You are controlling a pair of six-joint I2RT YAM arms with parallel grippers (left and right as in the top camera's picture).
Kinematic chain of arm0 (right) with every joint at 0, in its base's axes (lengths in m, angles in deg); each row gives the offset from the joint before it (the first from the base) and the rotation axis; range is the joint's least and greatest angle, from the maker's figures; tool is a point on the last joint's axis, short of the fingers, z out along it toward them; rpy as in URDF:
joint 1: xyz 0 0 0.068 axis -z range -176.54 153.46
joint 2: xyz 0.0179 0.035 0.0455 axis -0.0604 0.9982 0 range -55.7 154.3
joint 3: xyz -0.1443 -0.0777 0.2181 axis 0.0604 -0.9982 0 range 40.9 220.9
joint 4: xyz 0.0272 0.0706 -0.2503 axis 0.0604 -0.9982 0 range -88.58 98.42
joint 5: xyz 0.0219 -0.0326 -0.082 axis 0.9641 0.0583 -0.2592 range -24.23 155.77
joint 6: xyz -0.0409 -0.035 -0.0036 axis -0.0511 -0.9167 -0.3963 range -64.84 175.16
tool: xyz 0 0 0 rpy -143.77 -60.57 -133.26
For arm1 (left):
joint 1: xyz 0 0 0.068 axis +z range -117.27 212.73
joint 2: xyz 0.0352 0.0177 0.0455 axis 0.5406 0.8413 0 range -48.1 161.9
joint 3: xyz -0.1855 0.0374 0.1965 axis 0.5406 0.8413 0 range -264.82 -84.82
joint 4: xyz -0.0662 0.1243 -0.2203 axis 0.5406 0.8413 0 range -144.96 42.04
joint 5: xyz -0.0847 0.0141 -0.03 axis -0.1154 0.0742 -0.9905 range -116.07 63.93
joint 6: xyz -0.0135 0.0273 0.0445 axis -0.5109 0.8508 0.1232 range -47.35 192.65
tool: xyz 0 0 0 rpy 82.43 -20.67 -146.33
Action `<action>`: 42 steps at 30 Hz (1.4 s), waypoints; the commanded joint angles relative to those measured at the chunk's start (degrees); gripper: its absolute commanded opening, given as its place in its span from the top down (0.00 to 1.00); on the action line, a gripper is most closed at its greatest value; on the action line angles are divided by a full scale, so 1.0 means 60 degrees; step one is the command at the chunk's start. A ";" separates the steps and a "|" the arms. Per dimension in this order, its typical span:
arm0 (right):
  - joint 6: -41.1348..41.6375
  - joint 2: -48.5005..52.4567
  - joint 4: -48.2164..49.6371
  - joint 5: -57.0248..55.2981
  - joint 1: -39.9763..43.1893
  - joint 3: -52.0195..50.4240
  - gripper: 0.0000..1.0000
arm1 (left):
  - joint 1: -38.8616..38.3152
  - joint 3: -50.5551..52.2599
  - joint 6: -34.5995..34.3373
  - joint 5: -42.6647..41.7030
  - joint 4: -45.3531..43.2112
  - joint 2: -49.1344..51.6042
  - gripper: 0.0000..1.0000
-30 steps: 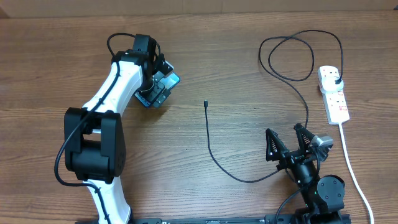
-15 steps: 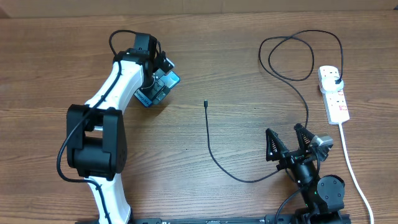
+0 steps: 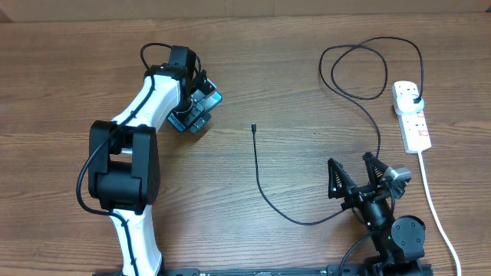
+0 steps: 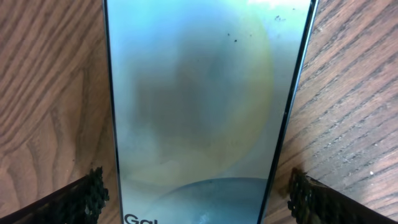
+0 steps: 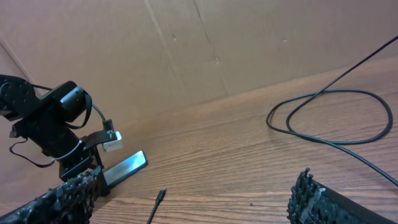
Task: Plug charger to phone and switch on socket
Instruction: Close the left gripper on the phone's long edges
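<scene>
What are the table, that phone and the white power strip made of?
The table looks like wood or wood-look laminate, matte: brown grain lines run across it. On the phone, the screen seems glossy glass, showing soft reflections; its dark edge could be metal or plastic. The power strip looks like smooth white moulded plastic.

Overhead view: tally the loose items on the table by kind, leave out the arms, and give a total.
Phone: 1
Black charger cable: 1
White power strip: 1
Total: 3
</scene>
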 commanded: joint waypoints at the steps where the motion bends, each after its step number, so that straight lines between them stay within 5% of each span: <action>1: 0.0033 -0.0076 0.0036 -0.0018 0.0069 -0.0098 0.00 | 0.0051 -0.0233 0.0215 -0.0215 0.0011 0.0361 0.00; 23: 0.0033 -0.0076 0.0036 -0.0018 0.0069 -0.0098 0.00 | 0.0688 -0.0233 0.0164 -0.1362 0.0685 0.0506 0.04; 42: 0.0033 -0.0076 0.0036 -0.0018 0.0069 -0.0098 0.00 | 0.0667 -0.0233 -0.1202 -0.1355 0.1188 0.0506 0.12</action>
